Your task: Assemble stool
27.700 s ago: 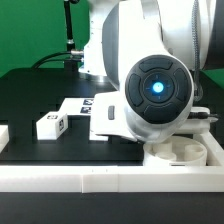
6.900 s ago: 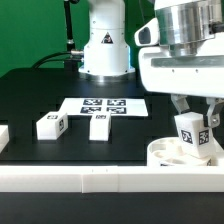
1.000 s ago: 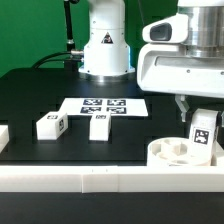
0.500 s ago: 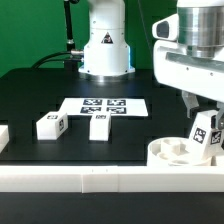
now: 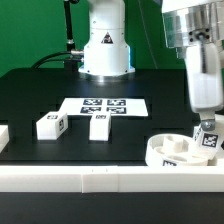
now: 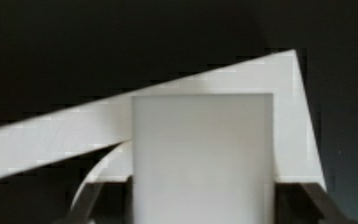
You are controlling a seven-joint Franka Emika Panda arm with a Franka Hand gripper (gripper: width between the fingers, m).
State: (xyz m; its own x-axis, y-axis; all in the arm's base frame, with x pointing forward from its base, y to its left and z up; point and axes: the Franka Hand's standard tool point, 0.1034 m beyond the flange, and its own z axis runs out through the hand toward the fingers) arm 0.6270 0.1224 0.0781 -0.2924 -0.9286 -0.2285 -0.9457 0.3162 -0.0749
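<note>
At the lower right of the exterior view, the gripper point(image 5: 206, 127) pinches 1 tagged stool leg point(image 5: 210, 141) at the right rim of the round seat disc point(image 5: 172, 150). I cannot tell whether it is seated in a socket. 2 more legs lie on the black desk point(image 5: 30, 95) at centre left, 1 point(image 5: 50, 125) beside the other point(image 5: 98, 126), just in front of the marker board point(image 5: 100, 104).

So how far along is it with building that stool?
Early days. Done: no leg looks fixed yet; the seat disc lies with sockets showing. In hand: the gripper holds one leg at the disc's edge; whether it sits in a socket I cannot tell. Left: two loose legs lie on the table by the marker board.
</note>
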